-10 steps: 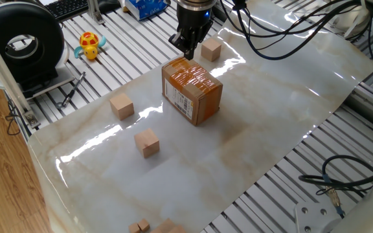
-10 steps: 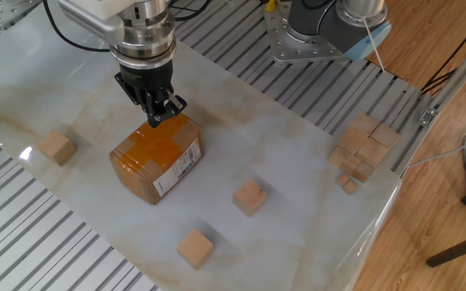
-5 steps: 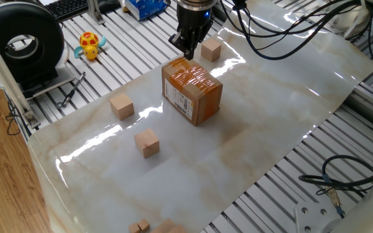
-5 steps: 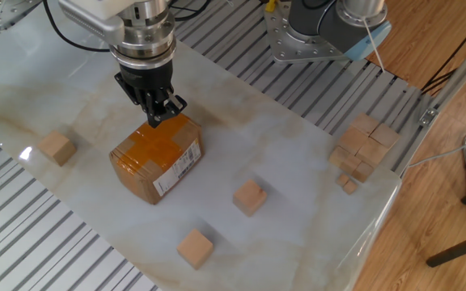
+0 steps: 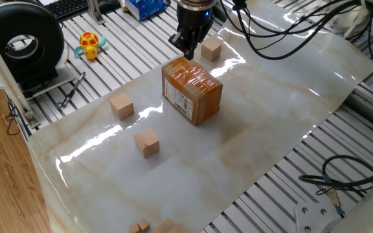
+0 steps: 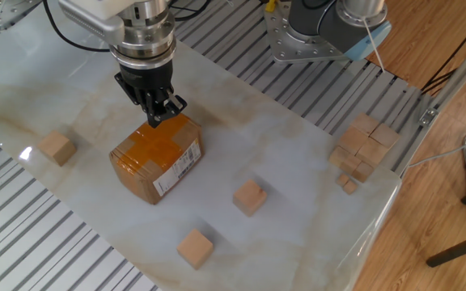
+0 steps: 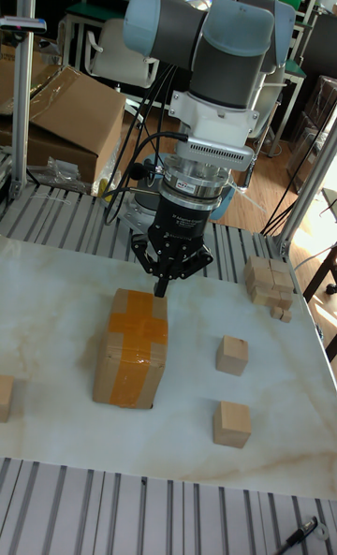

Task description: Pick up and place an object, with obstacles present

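Observation:
Three alike light-tan wooden cubes lie on the marble sheet; I cannot tell which is the object. One cube (image 5: 210, 48) (image 6: 57, 148) (image 7: 5, 396) lies alone beyond the box. Two others (image 5: 122, 105) (image 5: 147, 142) (image 6: 250, 196) (image 6: 195, 247) sit on the box's opposite side. The obstacle, a brown cardboard box (image 5: 192, 89) (image 6: 156, 158) (image 7: 131, 347) with orange tape and a barcode label, stands mid-sheet. My gripper (image 5: 188, 52) (image 6: 158, 113) (image 7: 161, 288) hovers just over the box's top edge, pointing down, its fingers drawn to a point, shut and holding nothing.
A black round reel (image 5: 24, 42) and a yellow toy turtle (image 5: 90, 45) sit on the slatted table beside the sheet. A heap of wooden blocks (image 6: 362, 145) (image 7: 271, 285) lies at the sheet's end. Black cables (image 5: 283, 26) trail across behind the arm.

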